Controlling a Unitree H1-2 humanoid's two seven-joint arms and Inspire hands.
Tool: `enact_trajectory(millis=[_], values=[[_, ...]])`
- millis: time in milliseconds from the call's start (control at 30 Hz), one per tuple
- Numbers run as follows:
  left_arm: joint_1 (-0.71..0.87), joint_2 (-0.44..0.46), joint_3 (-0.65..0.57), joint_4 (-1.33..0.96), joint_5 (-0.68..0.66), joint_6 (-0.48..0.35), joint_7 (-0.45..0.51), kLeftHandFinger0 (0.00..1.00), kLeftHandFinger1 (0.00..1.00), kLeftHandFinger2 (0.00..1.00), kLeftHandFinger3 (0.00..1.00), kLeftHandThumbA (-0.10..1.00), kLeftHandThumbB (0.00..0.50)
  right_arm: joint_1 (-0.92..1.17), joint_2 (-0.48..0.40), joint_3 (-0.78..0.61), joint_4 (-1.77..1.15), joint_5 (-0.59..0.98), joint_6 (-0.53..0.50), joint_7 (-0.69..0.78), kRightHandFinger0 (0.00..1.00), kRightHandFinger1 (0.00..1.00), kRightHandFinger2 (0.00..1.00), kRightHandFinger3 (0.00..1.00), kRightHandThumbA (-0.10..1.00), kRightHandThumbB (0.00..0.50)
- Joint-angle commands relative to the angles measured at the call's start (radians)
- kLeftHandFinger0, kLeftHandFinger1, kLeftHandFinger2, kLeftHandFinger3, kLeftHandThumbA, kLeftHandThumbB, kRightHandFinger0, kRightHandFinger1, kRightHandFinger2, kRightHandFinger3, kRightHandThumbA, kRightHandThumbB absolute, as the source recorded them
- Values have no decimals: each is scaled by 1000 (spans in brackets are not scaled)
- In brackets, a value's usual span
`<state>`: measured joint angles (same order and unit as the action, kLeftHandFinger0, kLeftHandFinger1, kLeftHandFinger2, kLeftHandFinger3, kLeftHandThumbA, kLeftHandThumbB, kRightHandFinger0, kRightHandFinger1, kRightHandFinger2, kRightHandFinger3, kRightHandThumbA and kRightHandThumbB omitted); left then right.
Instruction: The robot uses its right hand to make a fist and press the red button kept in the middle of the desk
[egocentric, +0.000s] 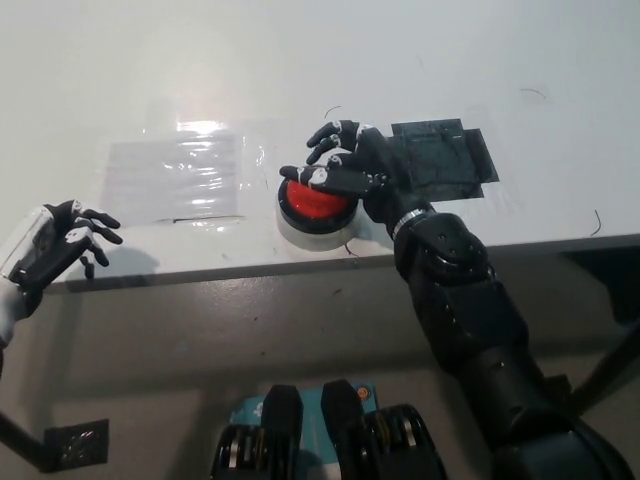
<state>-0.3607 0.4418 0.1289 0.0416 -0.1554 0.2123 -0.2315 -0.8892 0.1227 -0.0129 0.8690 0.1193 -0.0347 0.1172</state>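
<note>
White desk fills the upper part of the head view, its near edge running just below the right hand and dropping to a grey floor. That black hand sits over the far right part of the red button, fingers curled inward but not fully balled into a fist, holding nothing; whether it touches the dome cannot be told. The button, on its white base, stands directly under and to the near left of the hand, close to the desk's near edge. Just beyond the hand on its right lies a dark transparent patch; out to its left, a clear taped sheet lies flat. Bare desk stretches far past the hand toward the top. Well off to the left, the white left hand rests at the desk's near edge, fingers loosely apart, holding nothing.
</note>
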Motion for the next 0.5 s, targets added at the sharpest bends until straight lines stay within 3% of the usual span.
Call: enact_trajectory(millis=[0, 200, 267, 400, 467], values=[[-38, 26, 6, -11, 1, -4, -9, 243, 311, 417, 538, 506, 0, 12, 40, 35, 23, -26, -27, 14, 0, 0, 313, 349, 1000, 477], [-42, 27, 5, -15, 2, -4, -12, 217, 302, 419, 554, 521, 0, 34, 42, 66, 54, -57, -15, 1, 0, 0, 304, 336, 1000, 484], [-44, 25, 8, -10, -2, -4, -13, 227, 305, 419, 555, 519, 0, 44, 38, 74, 68, -59, 0, 3, 0, 0, 267, 287, 1000, 487], [-43, 29, 11, -17, -1, 9, -9, 221, 294, 405, 542, 513, 0, 50, 34, 75, 100, -53, 22, 9, 0, 0, 235, 280, 1000, 500], [-44, 27, 12, -23, -2, 19, -7, 219, 295, 405, 541, 512, 0, 55, 33, 74, 89, -50, 26, 9, 0, 0, 194, 222, 1000, 500]])
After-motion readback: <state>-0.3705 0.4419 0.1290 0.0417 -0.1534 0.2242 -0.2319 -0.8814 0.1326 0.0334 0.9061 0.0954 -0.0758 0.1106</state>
